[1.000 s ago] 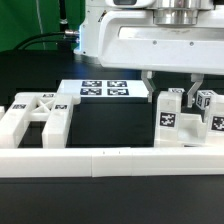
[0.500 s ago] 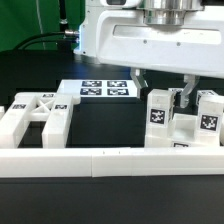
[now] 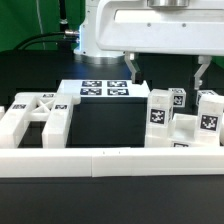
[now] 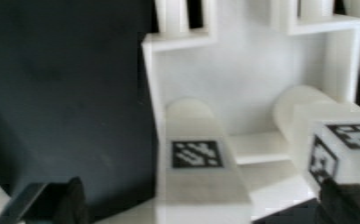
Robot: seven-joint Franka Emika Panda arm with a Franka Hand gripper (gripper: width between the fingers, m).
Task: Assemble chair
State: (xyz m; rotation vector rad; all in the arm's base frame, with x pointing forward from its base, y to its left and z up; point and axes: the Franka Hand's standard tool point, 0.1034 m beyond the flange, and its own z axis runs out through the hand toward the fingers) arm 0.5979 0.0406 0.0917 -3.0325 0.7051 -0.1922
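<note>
The gripper [image 3: 167,78] hangs with its fingers [image 3: 132,68] spread wide and grasps nothing. Both tips stand clear above the post frame [image 3: 165,118], a chair piece standing upright just behind the border rail [image 3: 110,160], toward the rail's end on the exterior view's right. The frame appears to rest against the rail, probably so that the rail squares it and stops it sliding while other parts are pressed on. In the wrist view its two tagged posts [image 4: 198,150] rise side by side from a flat base, directly below the open jaws, a stance that would suit either a fresh grasp or a retreat. Whether the tagged block [image 3: 210,118] beside it belongs to the same piece is hard to tell. The X-braced panel [image 3: 35,112] lies behind the rail's other end, well apart from the frame. The marker board [image 3: 105,88] lies flat farther behind the rail's middle.
</note>
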